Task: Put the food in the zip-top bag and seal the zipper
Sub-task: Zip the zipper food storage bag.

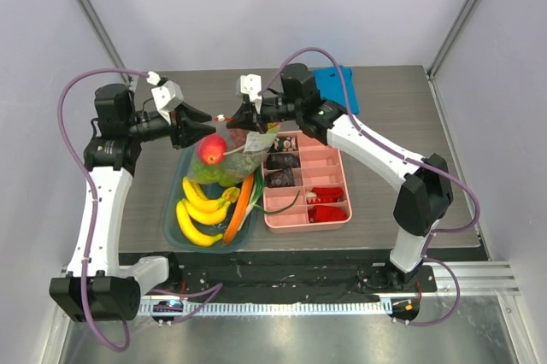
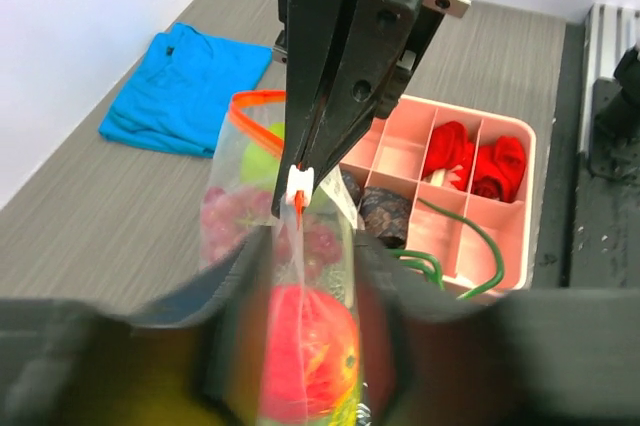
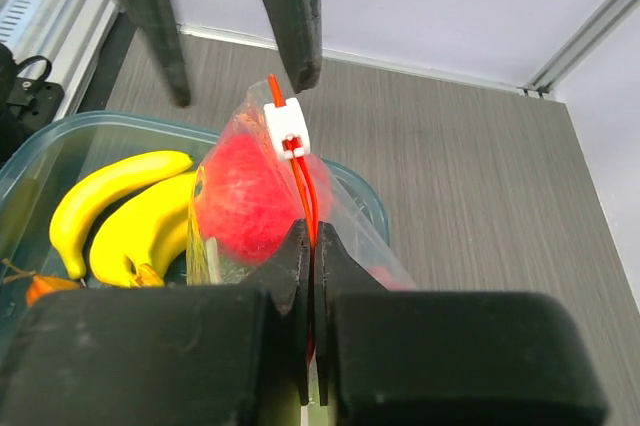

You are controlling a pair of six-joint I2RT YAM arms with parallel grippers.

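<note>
The clear zip-top bag (image 1: 224, 161) hangs between my two grippers over a teal bin. Inside it a red fruit (image 3: 245, 196) shows, with purple grapes (image 2: 225, 216) and a green apple (image 2: 262, 161) further in. My right gripper (image 3: 315, 231) is shut on the orange-red zipper (image 3: 303, 191), just behind its white slider (image 3: 285, 124). My left gripper (image 2: 312, 256) is open, its fingers standing on either side of the bag's end by the red fruit (image 2: 305, 351), a little short of the slider (image 2: 300, 182).
Under the bag, the teal bin (image 1: 175, 219) holds bananas (image 1: 201, 210) and a carrot (image 1: 244, 202). A pink divided tray (image 1: 342, 210) with dark and red items sits to its right. A blue cloth (image 1: 338, 86) lies at the back.
</note>
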